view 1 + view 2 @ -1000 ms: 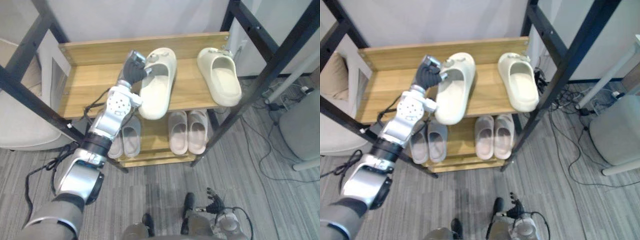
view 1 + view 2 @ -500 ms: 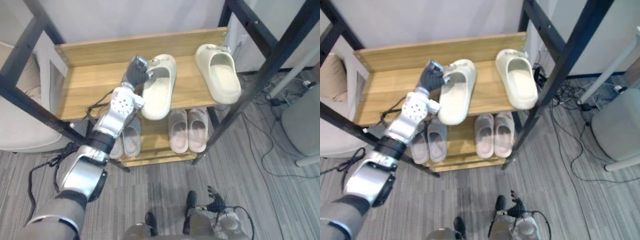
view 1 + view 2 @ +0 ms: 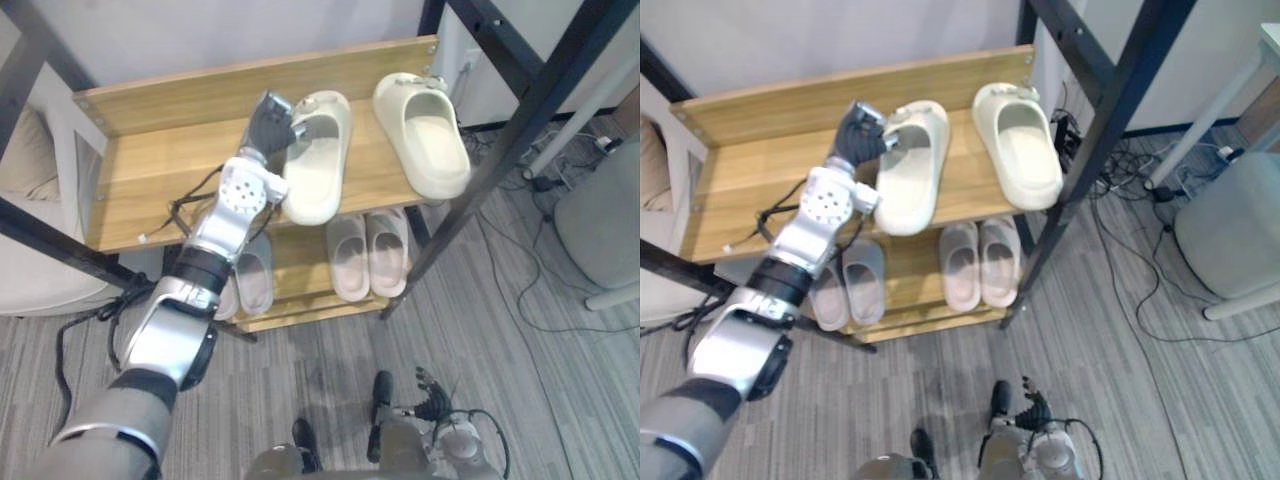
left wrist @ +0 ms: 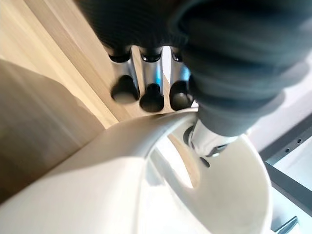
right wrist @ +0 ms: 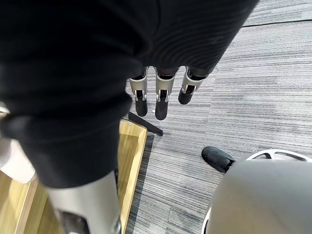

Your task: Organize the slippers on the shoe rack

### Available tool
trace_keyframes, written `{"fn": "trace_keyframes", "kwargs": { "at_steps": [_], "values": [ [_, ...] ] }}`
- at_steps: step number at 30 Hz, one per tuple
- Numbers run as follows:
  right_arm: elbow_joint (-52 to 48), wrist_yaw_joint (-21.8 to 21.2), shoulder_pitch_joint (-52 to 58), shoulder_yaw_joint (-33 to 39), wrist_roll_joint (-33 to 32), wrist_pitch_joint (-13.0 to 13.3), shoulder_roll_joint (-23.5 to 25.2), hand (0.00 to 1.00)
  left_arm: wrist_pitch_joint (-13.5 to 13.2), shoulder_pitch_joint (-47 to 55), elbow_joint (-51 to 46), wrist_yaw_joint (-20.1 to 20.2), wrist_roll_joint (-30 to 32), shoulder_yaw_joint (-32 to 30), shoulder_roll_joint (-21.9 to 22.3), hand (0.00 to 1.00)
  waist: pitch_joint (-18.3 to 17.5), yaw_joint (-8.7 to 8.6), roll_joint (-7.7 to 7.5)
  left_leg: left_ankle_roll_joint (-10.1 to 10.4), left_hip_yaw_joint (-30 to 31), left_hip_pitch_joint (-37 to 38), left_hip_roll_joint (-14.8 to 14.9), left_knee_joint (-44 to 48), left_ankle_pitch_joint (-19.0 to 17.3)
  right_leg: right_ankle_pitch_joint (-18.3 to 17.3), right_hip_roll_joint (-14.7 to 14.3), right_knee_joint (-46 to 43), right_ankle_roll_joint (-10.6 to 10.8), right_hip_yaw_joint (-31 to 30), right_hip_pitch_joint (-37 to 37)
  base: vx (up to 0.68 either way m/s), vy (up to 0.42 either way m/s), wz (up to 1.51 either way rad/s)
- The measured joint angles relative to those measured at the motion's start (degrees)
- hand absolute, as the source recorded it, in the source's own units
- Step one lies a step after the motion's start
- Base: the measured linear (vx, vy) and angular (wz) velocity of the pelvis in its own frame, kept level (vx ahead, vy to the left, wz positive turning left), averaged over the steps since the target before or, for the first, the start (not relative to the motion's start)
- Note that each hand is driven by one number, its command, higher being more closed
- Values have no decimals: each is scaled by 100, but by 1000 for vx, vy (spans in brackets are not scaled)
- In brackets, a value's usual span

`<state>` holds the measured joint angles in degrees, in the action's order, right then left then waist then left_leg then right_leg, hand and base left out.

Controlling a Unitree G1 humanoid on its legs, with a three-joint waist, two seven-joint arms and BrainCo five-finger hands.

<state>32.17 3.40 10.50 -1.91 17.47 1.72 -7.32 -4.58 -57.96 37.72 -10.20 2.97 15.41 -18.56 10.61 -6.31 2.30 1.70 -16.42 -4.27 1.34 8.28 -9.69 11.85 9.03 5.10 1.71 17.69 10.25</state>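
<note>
Two cream slippers lie on the wooden top shelf of the rack. My left hand is starting to open on the left cream slipper at its strap; the left wrist view has my fingers curled over the strap's rim and the thumb inside. This slipper lies at a slant, its heel at the shelf's front edge. The other cream slipper lies to its right, near the black post. My right hand hangs low over the floor, fingers straight and holding nothing.
On the lower shelf rest a pinkish pair and a grey pair. Black rack posts cross in front at both sides. A grey seat and cables are on the floor to the right, and a cushion is to the left.
The whole picture has shifted, so the camera moved. My left hand has started to open on the left cream slipper, which has gone slightly farther back on the shelf.
</note>
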Motion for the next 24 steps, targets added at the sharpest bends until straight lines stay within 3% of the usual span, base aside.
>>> {"fn": "trace_keyframes", "kwargs": {
  "at_steps": [24],
  "values": [
    [-179, 0, 192, 158, 0, 39, -27, 0, 0, 7, -147, -101, -103, -225, 152, 0, 50, -8, 46, -48, 222, 125, -54, -2, 21, 4, 75, 1, 11, 199, -244, -1, 11, 4]
  ]
}}
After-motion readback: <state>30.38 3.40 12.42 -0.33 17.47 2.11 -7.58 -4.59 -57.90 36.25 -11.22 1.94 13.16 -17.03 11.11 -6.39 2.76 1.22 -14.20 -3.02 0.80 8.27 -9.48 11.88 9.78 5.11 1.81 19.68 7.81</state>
